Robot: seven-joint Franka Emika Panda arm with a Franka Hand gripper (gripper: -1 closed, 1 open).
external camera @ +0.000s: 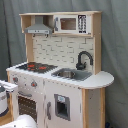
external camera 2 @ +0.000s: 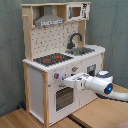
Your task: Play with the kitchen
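Arm: in the second exterior view I see my white arm [external camera 2: 102, 84] reaching in from the second exterior view's right.
Gripper: my gripper [external camera 2: 65, 80] sits against the kitchen's front above the oven door [external camera 2: 64, 98]; I cannot tell its grip.
Kitchen: the kitchen [external camera: 60, 70] stands on the wooden tabletop [external camera 2: 95, 114].
Top: stovetop [external camera 2: 52, 59] beside sink [external camera 2: 82, 50], black faucet [external camera 2: 75, 38] behind.
Backdrop: grey curtain [external camera: 115, 40].

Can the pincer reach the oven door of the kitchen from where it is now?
Probably yes: the pincer hangs right at the front panel of the kitchen, just above the oven door, with nothing between them.
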